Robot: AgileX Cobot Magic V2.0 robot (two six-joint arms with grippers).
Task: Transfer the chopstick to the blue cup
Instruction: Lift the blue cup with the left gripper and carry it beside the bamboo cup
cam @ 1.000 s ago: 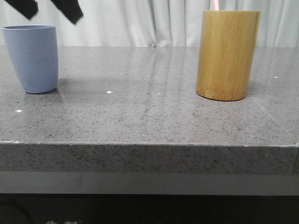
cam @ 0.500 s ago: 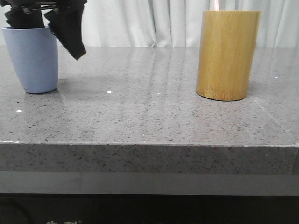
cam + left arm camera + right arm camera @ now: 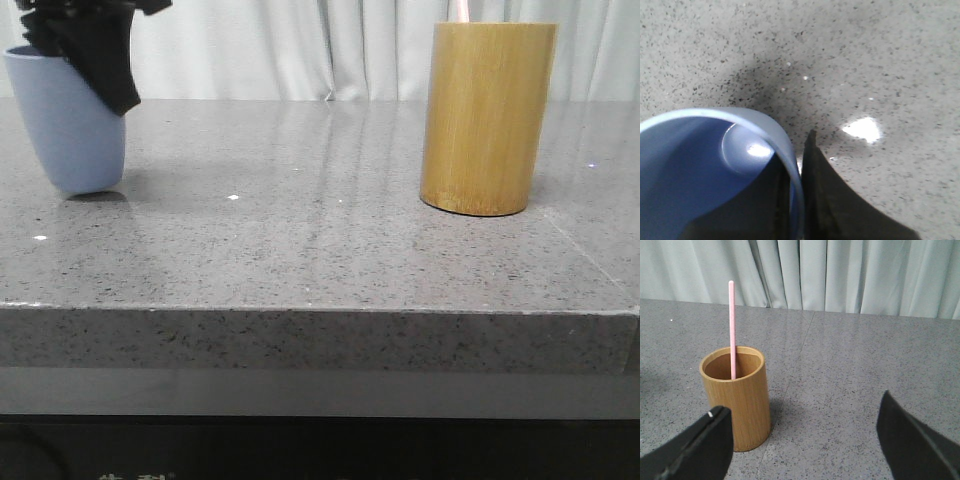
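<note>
Far left of table (image 3: pixel 330 250): blue cup (image 3: pixel 70 130), tipped slightly off vertical, base edge apparently lifted on one side. Left gripper (image 3: pixel 95 50) clamped on cup rim, one finger inside, one outside, wall pinched between them; confirmed in left wrist view: rim of blue cup (image 3: pixel 785 145) squeezed between the two dark fingers (image 3: pixel 840 210), interior empty, no stick in it. Matte plastic, light, likely thin-walled and a bit flexible; rim pinch fine for steadying or dragging, easy to tip if pulled sideways.

Right side: bamboo cylinder (image 3: pixel 487 118), upright, well apart from cup. Chopstick (image 3: pixel 732 330) standing inside it, leaning on inner wall at the back, upper part poking well above the rim; just a pink sliver at frame top in front view (image 3: pixel 463 10). Long axis near vertical, very slight lean, free end pointing up, lower end hidden in the cylinder.

Handling judgement: thin, rigid, very light, smooth; probably slippery in wide pads, prone to pivoting if gripped off-centre. Best hold on exposed section above the rim, pads square to the axis, then straight lift along the axis to clear the cylinder wall. Side load risks toppling the cylinder or levering the stick out of the grip.

Right gripper (image 3: pixel 805 450): fingers wide apart, holding nothing, hovering short of the cylinder, not yet around the stick.

Transfer not started: chopstick in bamboo, cup empty.
</note>
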